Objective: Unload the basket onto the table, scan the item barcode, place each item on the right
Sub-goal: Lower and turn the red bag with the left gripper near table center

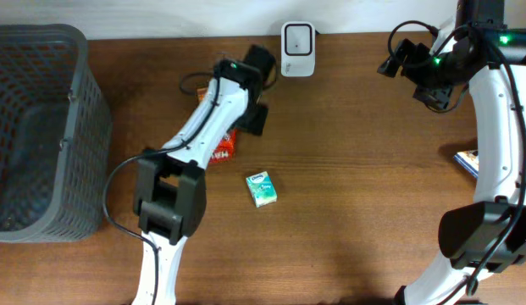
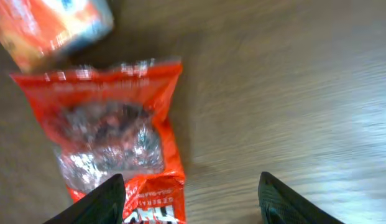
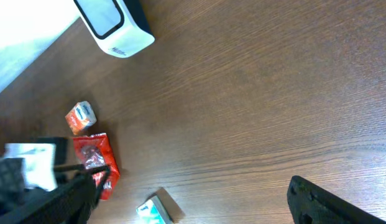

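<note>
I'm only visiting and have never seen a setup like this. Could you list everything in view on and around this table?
table: one, brown wood, under everything
basket: one, grey mesh, far left
scanner: one, white with a dark window, middle of the back edge
red packet: one, red with a clear window, lying flat below the left gripper
orange packet: one, orange and white, beside the red packet on its back-edge side
green box: one, green and white, middle of the table
blue item: one, blue, right edge, partly hidden by the right arm
left gripper: one, black fingers, open
right gripper: one, black fingers, open, high over the back right
</note>
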Controlling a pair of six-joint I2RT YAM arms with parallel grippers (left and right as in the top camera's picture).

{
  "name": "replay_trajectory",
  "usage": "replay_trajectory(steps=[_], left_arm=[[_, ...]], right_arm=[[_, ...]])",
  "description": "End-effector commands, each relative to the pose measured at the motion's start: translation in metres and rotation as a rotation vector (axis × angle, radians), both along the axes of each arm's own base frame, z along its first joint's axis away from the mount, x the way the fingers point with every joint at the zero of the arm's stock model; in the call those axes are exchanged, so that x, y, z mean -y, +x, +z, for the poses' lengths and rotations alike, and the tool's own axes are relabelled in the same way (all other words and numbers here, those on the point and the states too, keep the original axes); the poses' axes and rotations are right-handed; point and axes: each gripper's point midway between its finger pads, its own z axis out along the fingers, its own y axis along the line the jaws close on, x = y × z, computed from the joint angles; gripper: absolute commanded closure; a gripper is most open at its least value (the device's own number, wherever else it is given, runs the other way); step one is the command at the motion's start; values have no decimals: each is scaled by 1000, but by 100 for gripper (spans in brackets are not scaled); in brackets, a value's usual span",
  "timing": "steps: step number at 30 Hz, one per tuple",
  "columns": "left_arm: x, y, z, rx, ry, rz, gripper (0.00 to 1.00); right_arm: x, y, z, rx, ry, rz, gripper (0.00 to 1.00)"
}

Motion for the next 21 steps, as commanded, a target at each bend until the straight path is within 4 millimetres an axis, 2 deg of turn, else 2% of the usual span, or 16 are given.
replay_trajectory(steps=[1, 12, 19, 21], left_arm=[[-25, -3, -18, 21, 117, 72, 37], [-36, -13, -64, 25, 148, 102, 37], [-40, -16, -68, 23, 166, 103, 38], [-40, -16, -68, 23, 166, 103, 42]], right_arm=[[-2, 0, -2, -6, 0, 0, 1], [-2, 0, -2, -6, 0, 0, 2], [-2, 0, -2, -6, 0, 0, 1], [-2, 0, -2, -6, 0, 0, 1]])
